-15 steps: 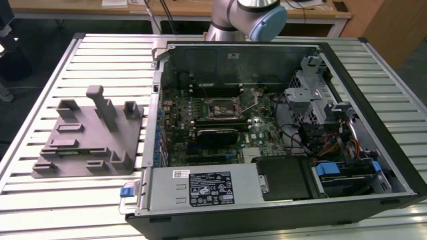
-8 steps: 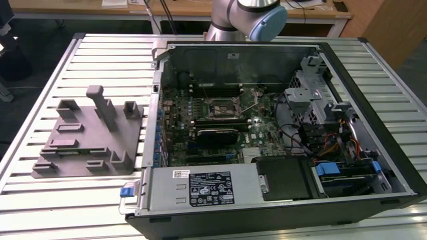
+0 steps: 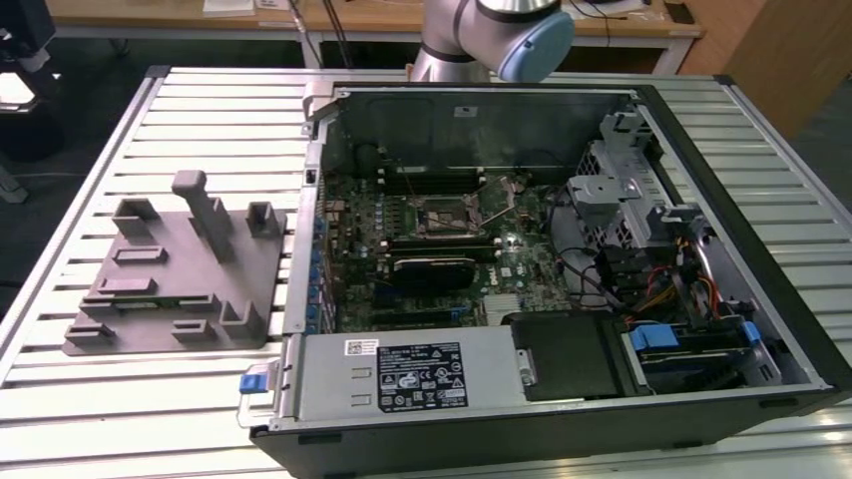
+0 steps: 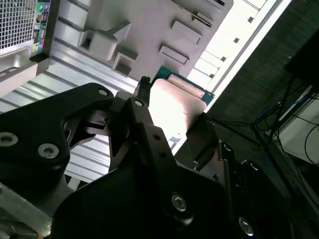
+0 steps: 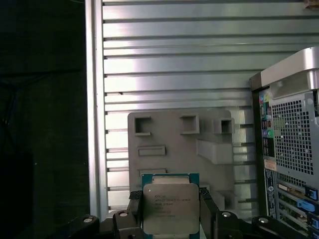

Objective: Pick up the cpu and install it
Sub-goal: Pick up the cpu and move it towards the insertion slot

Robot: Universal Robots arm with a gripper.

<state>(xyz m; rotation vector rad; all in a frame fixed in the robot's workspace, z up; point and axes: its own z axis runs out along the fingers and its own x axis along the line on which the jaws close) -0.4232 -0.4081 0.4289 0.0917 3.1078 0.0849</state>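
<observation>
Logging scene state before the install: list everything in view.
table: one, pale slatted metal
case: one, black, open, on the table
motherboard: one, green, inside the case
socket: one, black-framed, on the motherboard
power supply box: one, grey, in the case
holder: one, grey, on the table, exterior view's left of the case
cpu: one, silver with green rim, in the hand
arm: one, grey and blue, beyond the case
hand: one, black, shut on the cpu
</observation>
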